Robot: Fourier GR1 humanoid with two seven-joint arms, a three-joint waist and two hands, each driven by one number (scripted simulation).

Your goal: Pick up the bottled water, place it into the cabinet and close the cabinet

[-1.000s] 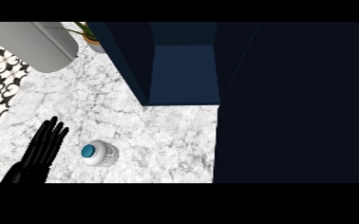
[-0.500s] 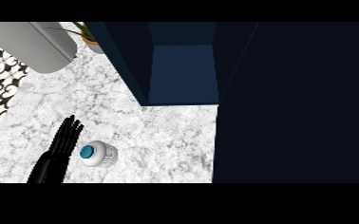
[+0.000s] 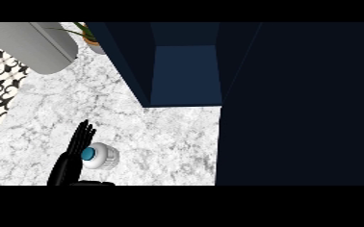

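The bottled water (image 3: 101, 155) stands upright on the marble counter (image 3: 167, 139) at the lower left, seen from above as a white round body with a blue cap. My left hand (image 3: 71, 155) is on its left side, fingers straight and pointing up, edge-on against the bottle and partly covering the cap's left rim. The hand is open. The dark blue cabinet (image 3: 186, 72) stands open at the top centre, its inside bare. Its open door (image 3: 292, 106) fills the right of the view. My right hand does not show.
A grey rounded object (image 3: 35, 43) lies at the top left, with a potted plant (image 3: 89, 36) beside the cabinet's left wall. A black-and-white patterned surface (image 3: 8, 84) borders the counter's left edge.
My left hand has moved right across the counter, from well left of the bottle to right against its left side. The bottle and cabinet have not moved.
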